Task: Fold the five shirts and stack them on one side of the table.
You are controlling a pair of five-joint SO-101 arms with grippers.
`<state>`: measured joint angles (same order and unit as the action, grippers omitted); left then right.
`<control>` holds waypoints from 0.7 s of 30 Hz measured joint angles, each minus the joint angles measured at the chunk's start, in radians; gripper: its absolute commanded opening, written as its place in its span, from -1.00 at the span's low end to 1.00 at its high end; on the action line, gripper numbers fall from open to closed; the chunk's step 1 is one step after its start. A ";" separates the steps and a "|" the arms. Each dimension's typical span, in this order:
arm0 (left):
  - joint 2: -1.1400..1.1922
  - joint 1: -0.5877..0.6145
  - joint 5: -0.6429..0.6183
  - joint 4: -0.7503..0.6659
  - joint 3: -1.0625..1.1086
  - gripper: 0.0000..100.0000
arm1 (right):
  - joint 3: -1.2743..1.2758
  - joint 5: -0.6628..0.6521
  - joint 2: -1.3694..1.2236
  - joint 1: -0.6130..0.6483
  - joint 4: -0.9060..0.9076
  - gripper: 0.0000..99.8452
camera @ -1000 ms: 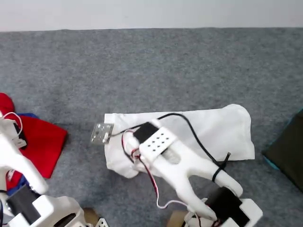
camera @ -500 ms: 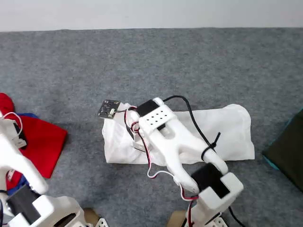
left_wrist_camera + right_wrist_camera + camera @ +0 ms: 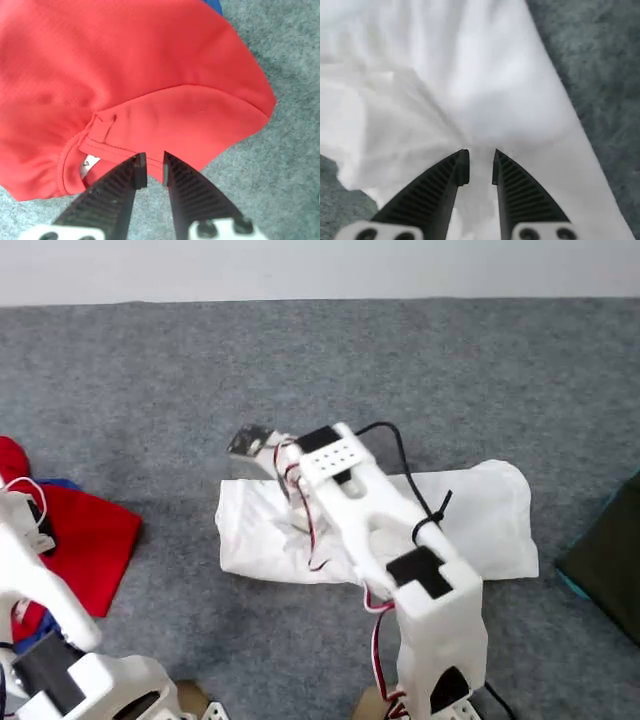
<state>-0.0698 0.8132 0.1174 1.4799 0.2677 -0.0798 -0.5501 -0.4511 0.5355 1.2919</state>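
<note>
A white shirt point(image 3: 470, 515) lies crumpled in the middle of the grey table. The right arm point(image 3: 345, 490) leans over its left part. My right gripper point(image 3: 480, 167) is part open just over the white shirt point(image 3: 470, 90), and creases run out from the fingertips. A folded red shirt point(image 3: 90, 535) rests at the left edge, on top of a blue one point(image 3: 60, 483). My left gripper point(image 3: 150, 170) hangs part open just above the red shirt point(image 3: 125, 75), close to its collar label, with only a thin slit between the fingers.
A dark cloth with a teal edge point(image 3: 608, 562) lies at the table's right edge. The grey carpet-like table top point(image 3: 320, 370) is bare towards the far side. The left arm's white base point(image 3: 100, 685) sits at the near left corner.
The right arm has swung from the near side of the white shirt towards the far side, dragging the near-left edge with it and bunching the cloth. The left arm kept still.
</note>
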 measured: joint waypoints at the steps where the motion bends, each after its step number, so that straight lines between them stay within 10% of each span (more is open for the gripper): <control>1: 0.000 0.000 0.000 0.000 0.000 -0.86 | -0.021 0.000 -0.005 -0.011 0.017 -0.82; 21: 0.000 0.000 0.031 0.000 0.000 -0.86 | -0.091 0.000 0.221 0.110 0.459 -0.82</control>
<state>-0.0698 0.8132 0.1481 1.4799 0.2677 -0.1703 -0.5501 -0.2302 0.6460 1.7507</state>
